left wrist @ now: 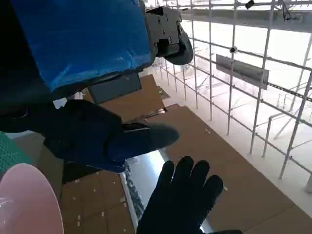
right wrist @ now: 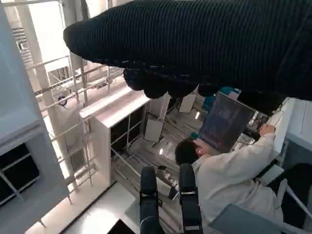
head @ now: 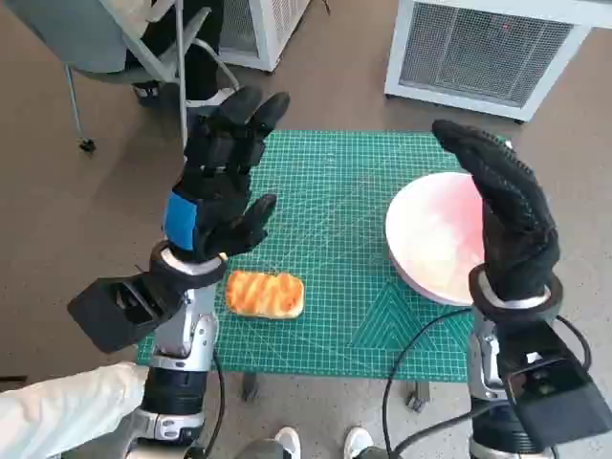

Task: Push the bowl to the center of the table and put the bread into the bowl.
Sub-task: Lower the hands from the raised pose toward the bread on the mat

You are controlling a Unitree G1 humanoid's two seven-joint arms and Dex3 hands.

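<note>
A pale pink bowl [head: 435, 239] sits at the right edge of the green cutting mat [head: 335, 249]; its rim also shows in the left wrist view [left wrist: 24, 200]. A golden bread roll [head: 265, 294] lies on the mat near the front left. My left hand [head: 222, 182] is raised above the mat's left side, fingers spread, holding nothing, above and behind the bread. My right hand [head: 507, 215] is held upright over the bowl's right part, fingers straight and empty. The gloved right hand [left wrist: 183, 202] also appears in the left wrist view.
A grey chair [head: 124, 48] stands behind the table at the left, white cabinets [head: 488, 48] at the back. A person in a white sleeve [head: 57, 416] is at the front left, shoes [head: 320, 445] below the table. Another seated person [right wrist: 229, 178] shows in the right wrist view.
</note>
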